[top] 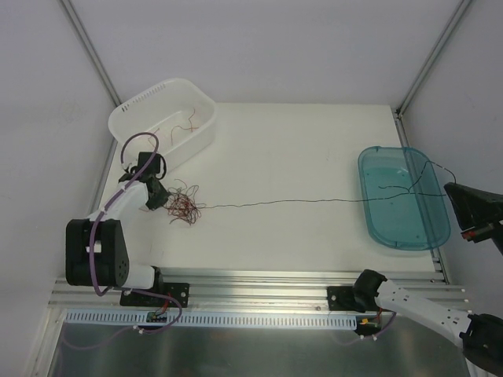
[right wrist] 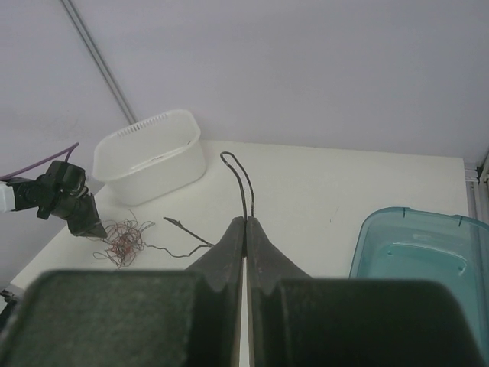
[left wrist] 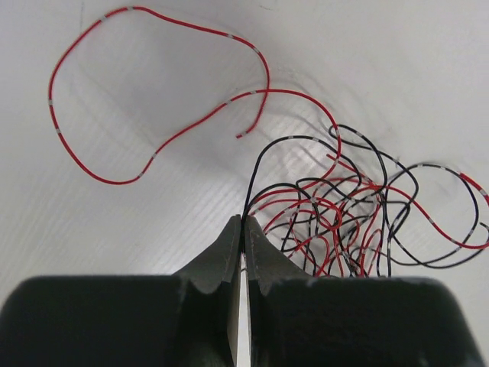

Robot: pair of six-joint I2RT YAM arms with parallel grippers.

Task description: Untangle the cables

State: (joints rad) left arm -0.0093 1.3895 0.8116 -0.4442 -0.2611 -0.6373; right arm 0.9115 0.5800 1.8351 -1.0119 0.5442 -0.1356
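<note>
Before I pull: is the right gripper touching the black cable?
Touching. Right wrist view: the black cable loops out from between the shut tips of the right gripper.

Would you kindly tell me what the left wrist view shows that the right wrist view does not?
Only left wrist: a black strand pinched between shut jaws, and a loose red cable curl. Only right wrist: the right gripper shut on a black loop, the white basket, the teal tray. Both: the left gripper, the red-and-black tangle, the table.
</note>
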